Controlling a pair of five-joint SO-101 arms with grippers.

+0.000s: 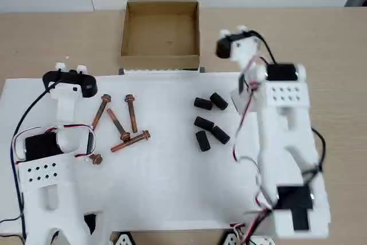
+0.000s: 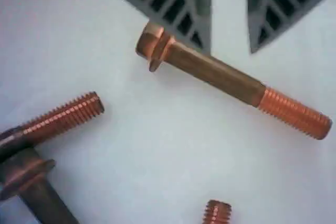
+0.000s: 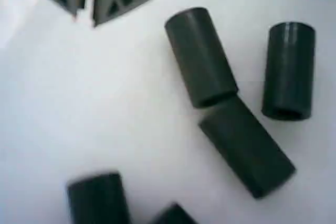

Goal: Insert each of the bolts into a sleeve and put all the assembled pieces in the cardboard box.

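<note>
Spread left claw [image 2: 228,45] hangs over a copper flanged bolt [image 2: 210,72] lying in front and to the left of the brown cardboard box [image 1: 161,32]; best straddle its smooth shank squarely. Right claw [image 3: 88,18], pressed together, is near black cylindrical sleeves [image 3: 202,56].

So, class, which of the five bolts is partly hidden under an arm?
The lone bolt beside the left arm: just its head end peeks out from under the arm, while the rest lie fully exposed.
</note>
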